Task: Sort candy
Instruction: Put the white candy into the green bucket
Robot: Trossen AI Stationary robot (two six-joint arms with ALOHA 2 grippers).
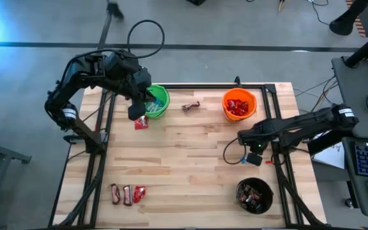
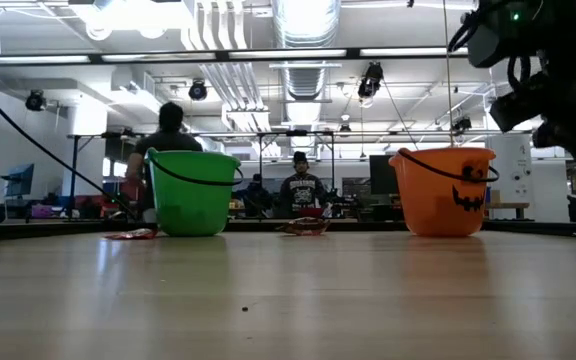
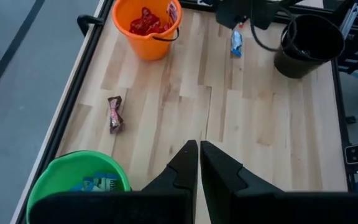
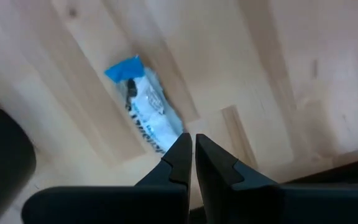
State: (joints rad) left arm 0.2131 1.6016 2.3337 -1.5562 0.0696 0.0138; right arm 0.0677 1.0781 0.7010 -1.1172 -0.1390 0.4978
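A light-blue-and-white candy bar [image 4: 145, 106] lies flat on the wood near the table's right edge [image 1: 243, 160]. My right gripper [image 4: 189, 142] points down, shut, with its tips over the bar's near end. My left gripper [image 3: 199, 148] is shut and empty, raised beside the green bucket [image 1: 157, 101], which holds light-blue bars [image 3: 101, 183]. A red packet [image 1: 141, 122] lies by that bucket. A brown candy [image 1: 191, 106] rests between the green and orange buckets [image 1: 239, 104]. Three candies [image 1: 128, 194] lie at the near left. My right gripper's shut fingertips [image 4: 182, 146] stand over the end of the light-blue-and-white bar [image 4: 166, 134], coming from above. Whether they touch it, I cannot tell. The bar lies flat on the table.
The orange bucket holds red packets [image 3: 148, 22]. A black bucket [image 1: 254, 195] with dark bars stands at the near right corner, close to my right arm. Black frame rails [image 1: 101, 147] run along the table's edges. Bare wood fills the middle [image 1: 184, 166]. People sit beyond the far edge [image 2: 301, 185].
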